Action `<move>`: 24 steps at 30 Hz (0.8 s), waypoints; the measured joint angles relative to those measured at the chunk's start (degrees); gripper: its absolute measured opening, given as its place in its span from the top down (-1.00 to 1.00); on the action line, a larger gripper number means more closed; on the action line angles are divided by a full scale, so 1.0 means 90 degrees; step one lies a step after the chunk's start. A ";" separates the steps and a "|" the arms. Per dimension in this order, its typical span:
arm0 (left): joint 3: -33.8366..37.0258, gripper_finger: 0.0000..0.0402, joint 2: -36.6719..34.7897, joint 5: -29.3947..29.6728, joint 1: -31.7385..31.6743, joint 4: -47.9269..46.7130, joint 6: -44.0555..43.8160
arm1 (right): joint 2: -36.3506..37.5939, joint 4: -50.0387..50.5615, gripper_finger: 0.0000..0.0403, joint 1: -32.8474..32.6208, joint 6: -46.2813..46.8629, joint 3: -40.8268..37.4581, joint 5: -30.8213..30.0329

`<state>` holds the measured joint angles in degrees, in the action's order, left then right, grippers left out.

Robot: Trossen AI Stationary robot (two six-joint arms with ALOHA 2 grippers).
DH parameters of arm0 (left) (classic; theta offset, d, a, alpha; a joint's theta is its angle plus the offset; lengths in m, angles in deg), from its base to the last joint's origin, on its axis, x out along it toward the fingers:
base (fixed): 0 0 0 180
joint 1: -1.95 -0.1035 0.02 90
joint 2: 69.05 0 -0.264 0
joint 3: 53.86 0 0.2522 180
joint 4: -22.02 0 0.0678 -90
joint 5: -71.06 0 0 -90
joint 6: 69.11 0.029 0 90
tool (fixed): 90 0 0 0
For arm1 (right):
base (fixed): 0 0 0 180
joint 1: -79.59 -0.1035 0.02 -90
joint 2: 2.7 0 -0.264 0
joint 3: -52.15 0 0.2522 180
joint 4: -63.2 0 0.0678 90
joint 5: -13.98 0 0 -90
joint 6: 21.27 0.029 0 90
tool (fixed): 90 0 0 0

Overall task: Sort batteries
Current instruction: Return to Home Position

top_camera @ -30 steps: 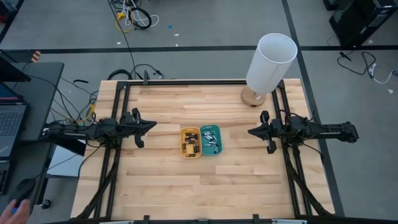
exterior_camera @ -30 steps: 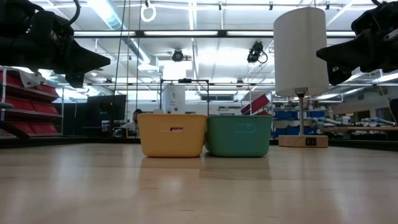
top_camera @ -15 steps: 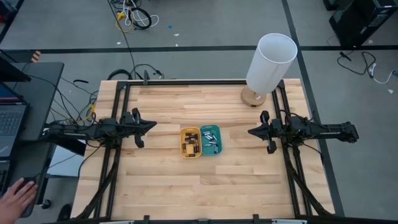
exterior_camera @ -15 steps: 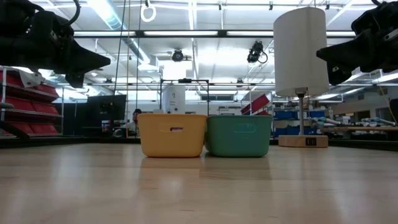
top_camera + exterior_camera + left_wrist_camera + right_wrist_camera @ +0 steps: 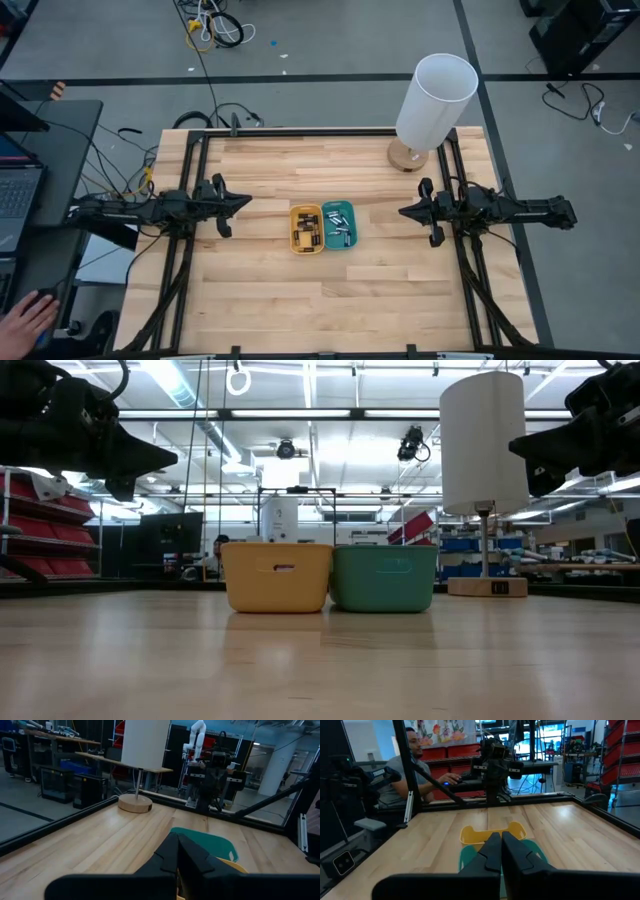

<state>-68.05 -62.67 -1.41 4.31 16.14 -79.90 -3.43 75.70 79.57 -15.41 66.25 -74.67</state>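
Two arms hung raised at the sides of the desk point(image 5: 260, 290), my left end effector point(image 5: 243, 203) and my right end effector point(image 5: 404, 211) both pinched shut on nothing. At the middle lay the batteries point(image 5: 338, 228): dark ones in the yellow tray point(image 5: 292, 230), silvery ones in the teal tray point(image 5: 353, 228).

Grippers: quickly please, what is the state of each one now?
Left gripper: shut, empty, raised over the left side of the table.
Right gripper: shut, empty, raised over the right side.

Yellow tray point(image 5: 277, 575), teal tray point(image 5: 385, 578), silvery batteries point(image 5: 339, 227)
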 joint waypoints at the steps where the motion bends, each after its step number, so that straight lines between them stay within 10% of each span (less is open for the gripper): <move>1: 0.0000 0.94 -0.0001 0.0001 0.0001 0.0000 0.0000 | 0.0000 0.0000 1.00 -0.0001 0.0000 0.0000 -0.0001; 24: 0.0000 0.94 -0.0001 0.0000 0.0001 -0.0001 0.0001 | -0.0001 -0.0001 1.00 -0.0001 0.0001 0.0000 -0.0002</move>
<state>-68.05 -62.68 -1.41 4.32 16.13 -79.89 -3.43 75.70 79.56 -15.41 66.25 -74.69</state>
